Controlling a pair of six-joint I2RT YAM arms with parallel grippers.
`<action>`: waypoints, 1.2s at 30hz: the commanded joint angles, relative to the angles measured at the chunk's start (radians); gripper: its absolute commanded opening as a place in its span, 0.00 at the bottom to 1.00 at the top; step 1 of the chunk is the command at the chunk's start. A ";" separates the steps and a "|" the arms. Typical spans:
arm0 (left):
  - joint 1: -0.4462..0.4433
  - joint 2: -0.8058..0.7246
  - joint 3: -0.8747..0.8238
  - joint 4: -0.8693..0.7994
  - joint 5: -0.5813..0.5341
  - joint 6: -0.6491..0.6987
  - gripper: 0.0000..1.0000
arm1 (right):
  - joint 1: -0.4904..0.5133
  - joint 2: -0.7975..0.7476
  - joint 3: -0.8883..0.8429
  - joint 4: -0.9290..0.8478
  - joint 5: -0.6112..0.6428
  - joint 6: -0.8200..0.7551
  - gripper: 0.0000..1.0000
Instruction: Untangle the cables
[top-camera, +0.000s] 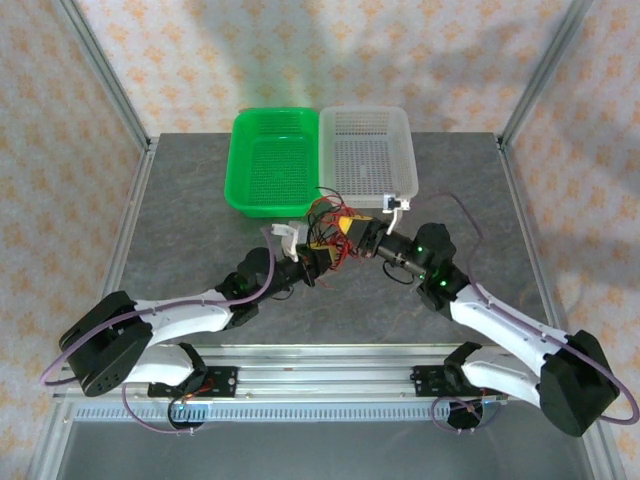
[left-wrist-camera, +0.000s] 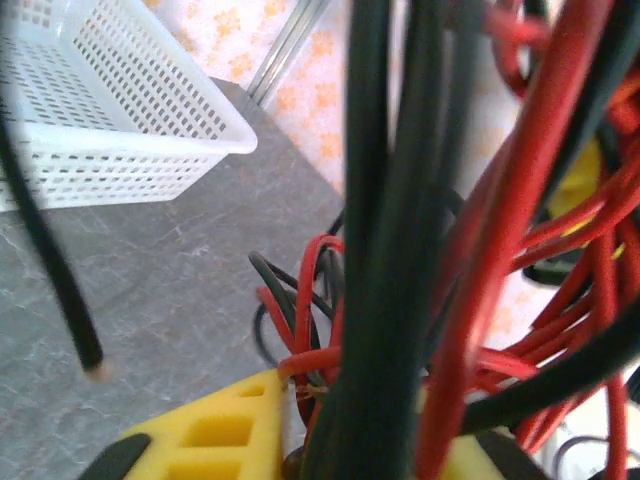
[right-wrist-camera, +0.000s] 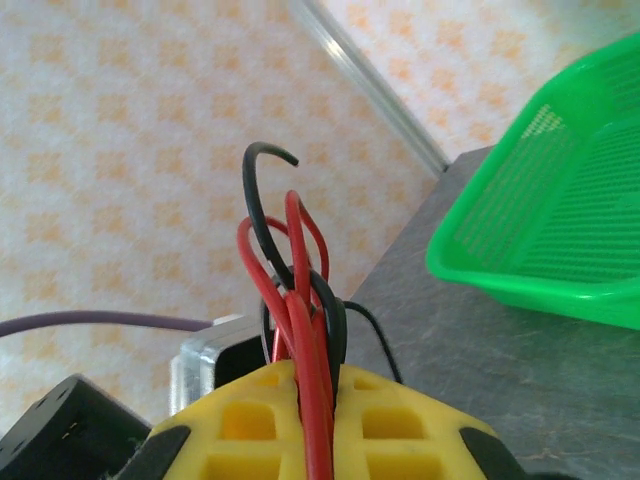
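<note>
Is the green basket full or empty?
Empty. From the top camera, the green basket shows a bare mesh floor, and the cables bunch outside it.

Red and black cables (left-wrist-camera: 385, 250) crowd the near right, the bundle gripped between the yellow fingers (left-wrist-camera: 215, 430) of the left gripper (left-wrist-camera: 350, 440), with a white basket (left-wrist-camera: 120, 160) far left on the grey table (left-wrist-camera: 170, 280).

White-black arms (top-camera: 190, 312), purple cables (right-wrist-camera: 100, 319), yellow-fingered tools (right-wrist-camera: 318, 388)
</note>
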 joint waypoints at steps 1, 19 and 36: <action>0.007 -0.035 -0.030 0.014 -0.086 -0.019 0.05 | 0.003 -0.065 -0.029 0.021 0.197 0.052 0.00; 0.005 0.106 0.052 -0.509 -0.372 -0.024 0.00 | 0.067 0.095 -0.171 -0.268 0.480 0.253 0.32; 0.005 0.189 0.188 -0.882 -0.387 -0.097 0.10 | 0.137 0.530 0.358 -0.785 0.432 -0.102 0.57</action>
